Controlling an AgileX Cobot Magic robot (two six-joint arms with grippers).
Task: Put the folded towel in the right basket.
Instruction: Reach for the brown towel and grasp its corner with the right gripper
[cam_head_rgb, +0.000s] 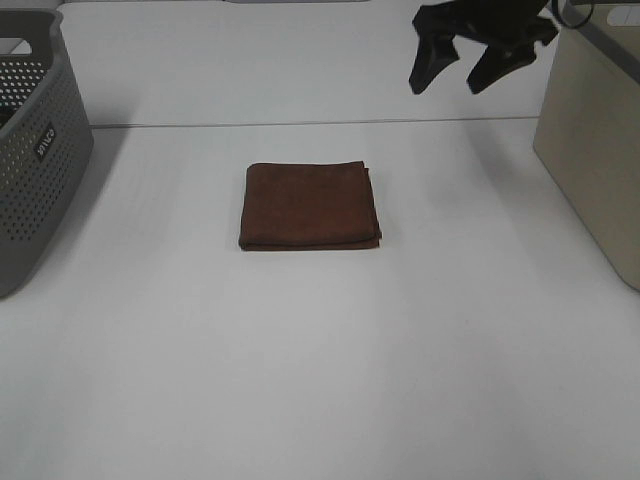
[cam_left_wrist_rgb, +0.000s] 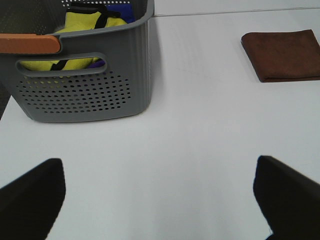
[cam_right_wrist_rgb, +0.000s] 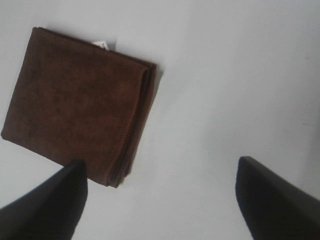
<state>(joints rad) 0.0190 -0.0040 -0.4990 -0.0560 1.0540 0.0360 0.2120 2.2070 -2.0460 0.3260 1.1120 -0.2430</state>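
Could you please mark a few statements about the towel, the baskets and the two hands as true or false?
1. The folded towel lies flat on the table, outside the grey basket and the beige basket. True.
2. The right hand is shut on the towel. False: it is open, above the table and apart from the towel.
3. The grey basket holds a yellow item. True.
4. The towel touches the grey basket. False: bare table separates them.
5. The left hand is open. True.
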